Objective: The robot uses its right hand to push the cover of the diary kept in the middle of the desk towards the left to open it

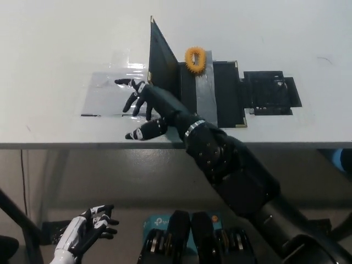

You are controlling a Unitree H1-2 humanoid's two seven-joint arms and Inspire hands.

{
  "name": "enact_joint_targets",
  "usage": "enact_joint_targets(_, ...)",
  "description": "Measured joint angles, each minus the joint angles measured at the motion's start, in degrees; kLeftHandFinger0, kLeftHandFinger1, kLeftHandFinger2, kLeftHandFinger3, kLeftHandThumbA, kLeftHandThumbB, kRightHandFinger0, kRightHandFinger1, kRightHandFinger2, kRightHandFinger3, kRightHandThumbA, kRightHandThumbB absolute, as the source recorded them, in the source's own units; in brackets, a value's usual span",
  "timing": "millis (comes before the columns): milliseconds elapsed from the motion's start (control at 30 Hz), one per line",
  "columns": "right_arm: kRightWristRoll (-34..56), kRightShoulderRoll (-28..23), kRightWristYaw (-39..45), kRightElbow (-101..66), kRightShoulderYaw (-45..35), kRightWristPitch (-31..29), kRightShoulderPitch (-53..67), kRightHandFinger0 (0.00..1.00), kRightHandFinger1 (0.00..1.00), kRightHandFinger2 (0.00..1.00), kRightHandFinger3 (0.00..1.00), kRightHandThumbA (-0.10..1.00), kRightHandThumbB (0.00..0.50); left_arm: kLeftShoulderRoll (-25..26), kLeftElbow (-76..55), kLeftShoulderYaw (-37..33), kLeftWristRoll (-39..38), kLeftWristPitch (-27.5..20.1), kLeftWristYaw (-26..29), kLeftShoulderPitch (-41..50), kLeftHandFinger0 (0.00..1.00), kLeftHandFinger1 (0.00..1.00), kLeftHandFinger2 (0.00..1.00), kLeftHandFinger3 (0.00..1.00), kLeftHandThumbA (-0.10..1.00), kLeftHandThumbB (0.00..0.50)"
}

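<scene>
Surface: white flat surface (60,49), its front edge running across the middle of the head view.
Diary: black rectangular diary with small gold corner caps (220,93), lying near the middle of the surface, close to the front edge.
Cover: black diary cover (164,69), raised to stand nearly upright on its hinge line, its top corner pointing away from the robot; the right-hand part of the diary lies flat.
Tape: grey tape strip (204,96) running front to back across the flat part of the diary.
Ring: orange knobbly ring (196,59), resting at the far end of the tape strip, just right of the raised cover.
Dark panel: black flat panel with cut-outs (272,92), lying on the surface beside the diary's right edge.
Clear sheet: transparent plastic sheet (104,93), flat on the surface to the left of the raised cover.
Right hand: black right hand (144,107), reaching over the front edge of the surface, fingers spread and holding nothing; it is low over the clear sheet, at the left face of the raised cover. Contact with the cover cannot be confirmed.
Left hand: white left hand (88,226), below the surface edge at lower left, fingers apart, holding nothing.
</scene>
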Motion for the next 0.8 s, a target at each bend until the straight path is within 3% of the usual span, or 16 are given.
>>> enact_joint_targets(33,0.1,0.0,0.5,-1.8,-0.4,0.8,0.0,0.96,0.93,0.94,0.91,1.00,0.218,-0.1,0.0,0.1,0.0,0.0,0.0,0.2,0.63,0.53,0.53,0.71,0.55,0.295)
enact_joint_targets(67,0.3,0.1,1.0,-3.8,-0.8,1.7,0.0,1.00,0.97,0.96,0.90,1.00,0.215,-0.1,0.0,0.1,0.0,0.0,0.0,0.4,0.62,0.52,0.52,0.71,0.55,0.301)
enact_joint_targets(100,0.5,0.2,1.6,-5.8,-1.3,2.8,0.0,1.00,0.89,0.86,0.90,1.00,0.213,-0.2,0.0,0.3,0.0,0.0,0.0,0.5,0.62,0.50,0.51,0.71,0.56,0.291)
enact_joint_targets(133,0.7,0.4,2.2,-7.8,-1.9,4.0,0.0,1.00,1.00,1.00,0.97,1.00,0.231,-0.3,0.0,0.4,0.0,0.0,0.0,0.7,0.62,0.50,0.50,0.71,0.56,0.291)
enact_joint_targets(167,1.1,0.6,3.0,-9.8,-2.5,5.2,0.0,1.00,1.00,1.00,1.00,1.00,0.220,-0.4,0.0,0.5,0.0,0.0,0.0,0.9,0.63,0.51,0.51,0.72,0.57,0.291)
enact_joint_targets(267,3.1,1.1,4.9,-15.1,-5.2,8.3,-0.1,1.00,1.00,1.00,1.00,1.00,0.260,-0.5,0.0,0.6,0.0,-0.1,0.0,1.2,0.63,0.51,0.51,0.72,0.58,0.296)
enact_joint_targets(333,4.5,1.5,6.0,-17.7,-7.5,10.5,-0.2,0.96,1.00,1.00,1.00,1.00,0.280,-0.5,0.0,0.7,0.0,-0.2,0.0,1.3,0.67,0.54,0.55,0.74,0.56,0.262)
enact_joint_targets(467,7.6,1.6,7.6,-22.5,-12.8,15.5,-0.6,0.99,1.00,1.00,1.00,1.00,0.258,-0.8,0.0,1.4,-0.1,-0.2,0.1,1.8,0.64,0.50,0.52,0.72,0.55,0.256)
enact_joint_targets(533,9.3,1.4,8.2,-24.9,-16.9,17.1,-0.9,1.00,1.00,1.00,1.00,1.00,0.263,-0.9,0.2,1.6,-0.1,-0.3,0.1,2.0,0.63,0.50,0.51,0.71,0.56,0.266)
enact_joint_targets(633,11.1,0.7,9.1,-27.5,-21.8,18.7,-1.6,1.00,1.00,1.00,1.00,1.00,0.262,-1.1,0.2,1.9,-0.1,-0.6,0.1,2.6,0.66,0.52,0.54,0.71,0.54,0.236)
enact_joint_targets(700,13.3,-0.9,9.8,-30.0,-25.6,19.5,-1.7,1.00,1.00,1.00,1.00,1.00,0.272,-1.5,0.2,2.2,-0.1,-0.7,0.2,3.0,0.65,0.52,0.53,0.71,0.54,0.250)
enact_joint_targets(800,15.8,-3.2,10.0,-33.1,-29.5,20.3,-1.3,1.00,1.00,1.00,1.00,1.00,0.225,-1.8,0.3,2.8,-0.2,-0.9,0.2,3.4,0.64,0.51,0.52,0.72,0.55,0.235)
